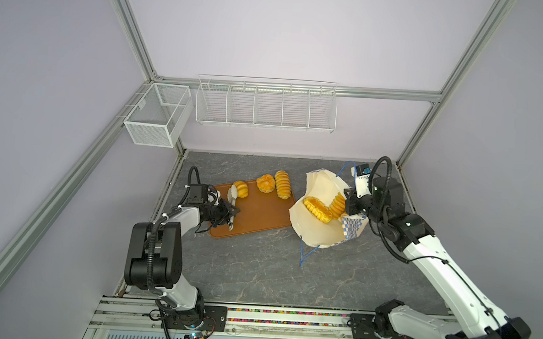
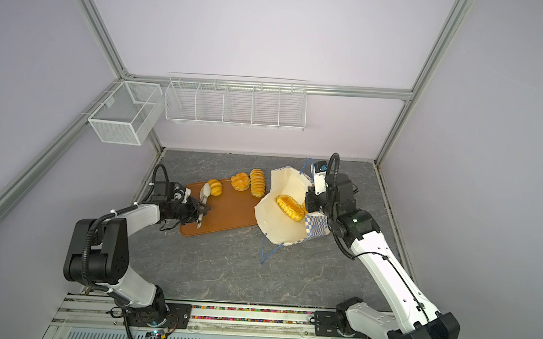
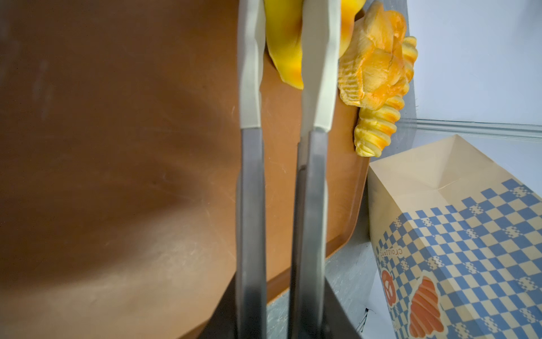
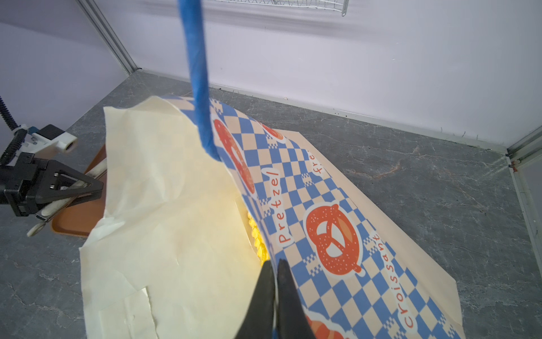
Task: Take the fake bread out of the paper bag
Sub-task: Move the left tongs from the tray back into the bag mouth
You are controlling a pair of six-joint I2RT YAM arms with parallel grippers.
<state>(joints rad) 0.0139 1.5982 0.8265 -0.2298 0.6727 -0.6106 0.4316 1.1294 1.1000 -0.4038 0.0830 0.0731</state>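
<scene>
The cream paper bag (image 1: 316,183) with a blue checkered band lies on its side, mouth open toward the brown tray (image 1: 260,218). My right gripper (image 4: 277,264) is shut on the bag's upper rim and holds it up. Inside the bag lie two ridged golden breads (image 1: 318,209) (image 1: 337,205). On the tray sit a croissant roll (image 1: 242,189), a round bun (image 1: 265,183) and a ridged loaf (image 1: 283,185). My left gripper (image 3: 281,328) is shut on metal tongs (image 3: 250,190). Their white tips are at the croissant roll's left edge.
The bag's loose blue cord handle (image 1: 306,254) trails on the grey table in front of the bag. A white wire rack (image 1: 266,106) hangs on the back wall and a mesh box (image 1: 156,114) on the left wall. Frame posts stand at the table's back corners.
</scene>
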